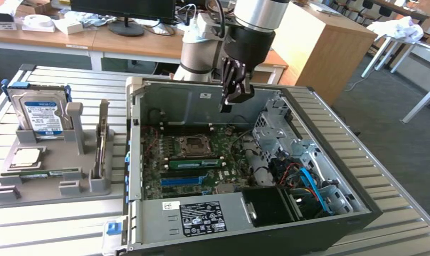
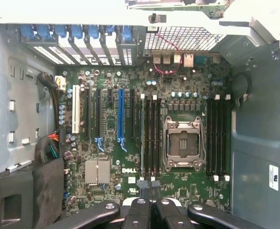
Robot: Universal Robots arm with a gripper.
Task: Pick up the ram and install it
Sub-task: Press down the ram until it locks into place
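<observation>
While it is pressed together, the gripper [image 1: 227, 106] hangs over the motherboard [image 1: 165, 178], clear of the case walls [image 1: 179, 98].

Bright and even in the exterior view, with pale glare on the slatted bench [image 1: 51, 224]. Much dimmer inside the open case [image 1: 364, 208], with deep shadow in its lower corner. In the wrist view, washed-out white along the case rim, slight bending at the edges.
</observation>
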